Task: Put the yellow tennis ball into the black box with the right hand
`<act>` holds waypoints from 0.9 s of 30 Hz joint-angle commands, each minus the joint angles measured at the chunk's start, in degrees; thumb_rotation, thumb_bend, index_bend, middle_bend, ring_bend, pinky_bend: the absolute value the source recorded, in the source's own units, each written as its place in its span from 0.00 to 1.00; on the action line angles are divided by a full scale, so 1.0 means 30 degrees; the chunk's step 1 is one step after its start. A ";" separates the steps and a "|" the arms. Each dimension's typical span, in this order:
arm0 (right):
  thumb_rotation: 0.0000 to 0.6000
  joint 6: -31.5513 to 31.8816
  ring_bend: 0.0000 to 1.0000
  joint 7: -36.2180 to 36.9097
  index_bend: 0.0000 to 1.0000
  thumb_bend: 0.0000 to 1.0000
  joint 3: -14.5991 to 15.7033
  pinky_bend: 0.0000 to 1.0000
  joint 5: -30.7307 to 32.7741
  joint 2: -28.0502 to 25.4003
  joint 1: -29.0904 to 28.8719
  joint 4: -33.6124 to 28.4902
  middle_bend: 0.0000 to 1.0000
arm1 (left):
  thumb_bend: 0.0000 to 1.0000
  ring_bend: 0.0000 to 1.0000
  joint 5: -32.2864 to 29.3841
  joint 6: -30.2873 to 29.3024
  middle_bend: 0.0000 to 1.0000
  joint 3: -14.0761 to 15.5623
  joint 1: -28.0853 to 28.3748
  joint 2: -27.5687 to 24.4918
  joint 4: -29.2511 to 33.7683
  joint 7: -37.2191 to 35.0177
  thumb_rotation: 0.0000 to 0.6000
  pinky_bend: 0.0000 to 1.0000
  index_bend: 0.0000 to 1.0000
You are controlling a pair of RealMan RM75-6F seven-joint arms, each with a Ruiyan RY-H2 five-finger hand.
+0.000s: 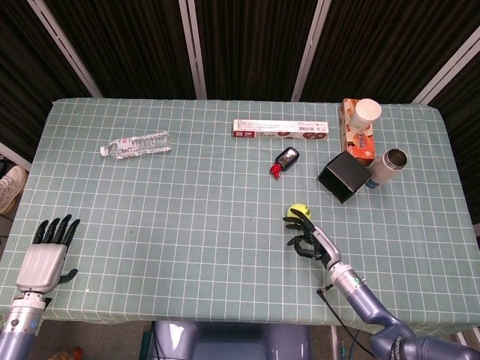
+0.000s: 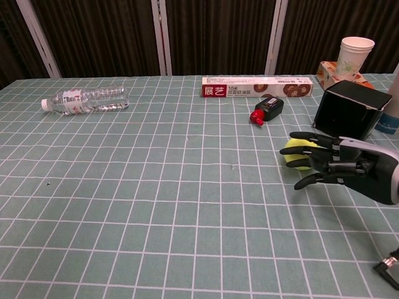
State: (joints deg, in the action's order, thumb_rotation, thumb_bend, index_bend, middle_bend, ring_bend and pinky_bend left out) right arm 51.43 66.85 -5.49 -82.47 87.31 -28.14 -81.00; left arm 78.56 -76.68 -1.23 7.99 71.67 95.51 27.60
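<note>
Fingers of right hand against yellow tennis ball

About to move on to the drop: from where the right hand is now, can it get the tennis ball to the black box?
Probably yes. The right hand pushes the tennis ball, fingers against it, and bare cloth lies between it and the black box. The box's opening faces the hand's side.

Lab: dark curtains, test table.
</note>
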 commanded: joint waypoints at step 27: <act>1.00 -0.2143 0.09 0.2965 0.00 0.71 -0.0944 0.22 -0.0003 -0.0188 -0.2128 0.4996 0.09 | 0.13 0.00 -0.1113 0.0203 0.00 -0.0024 0.0398 0.0315 -0.0092 0.0642 1.00 0.00 0.00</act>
State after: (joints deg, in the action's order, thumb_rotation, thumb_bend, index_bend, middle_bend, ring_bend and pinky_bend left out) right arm 45.49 75.22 -8.30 -82.51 87.02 -34.16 -66.75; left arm 75.27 -76.06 -1.31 9.16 72.57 95.23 29.47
